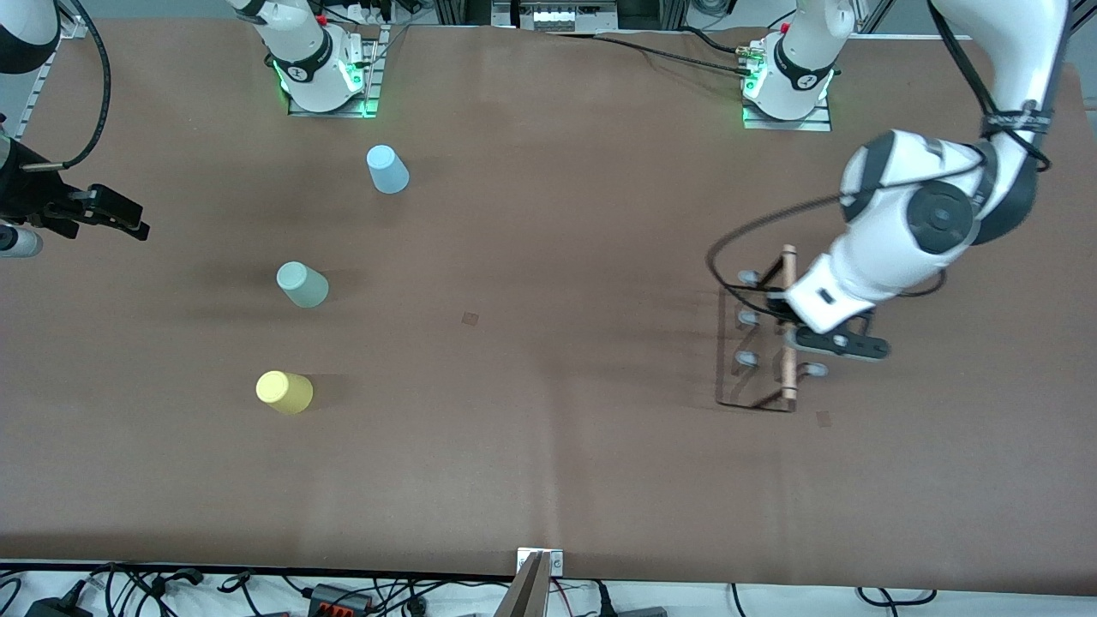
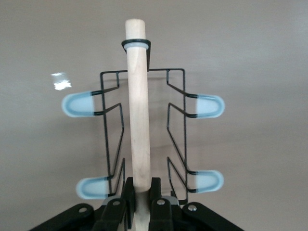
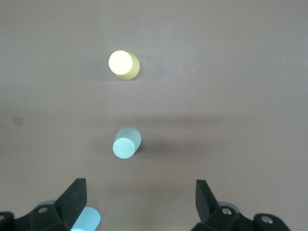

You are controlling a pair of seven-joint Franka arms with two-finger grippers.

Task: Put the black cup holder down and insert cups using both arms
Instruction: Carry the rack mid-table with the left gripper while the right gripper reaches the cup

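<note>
The black cup holder (image 1: 752, 343) stands toward the left arm's end of the table, its wooden rod (image 1: 788, 283) on top and light blue-tipped pegs (image 1: 748, 277) at its sides. My left gripper (image 1: 793, 332) is shut on the rod (image 2: 138, 96), with the fingers (image 2: 127, 192) clamped on either side. Toward the right arm's end stand the light blue cup (image 1: 387, 169), the sage green cup (image 1: 302, 284) and the yellow cup (image 1: 284, 392), each closed end up. My right gripper (image 1: 127, 218) hangs open and empty above the table; its wrist view shows the yellow (image 3: 123, 65), green (image 3: 127, 143) and blue (image 3: 86, 220) cups below.
Two small brown tape marks lie on the brown table cover, one mid-table (image 1: 470, 318) and one just nearer the front camera than the holder (image 1: 824, 418). Cables (image 1: 343, 593) run along the table's near edge. The arm bases (image 1: 326, 68) stand along the top.
</note>
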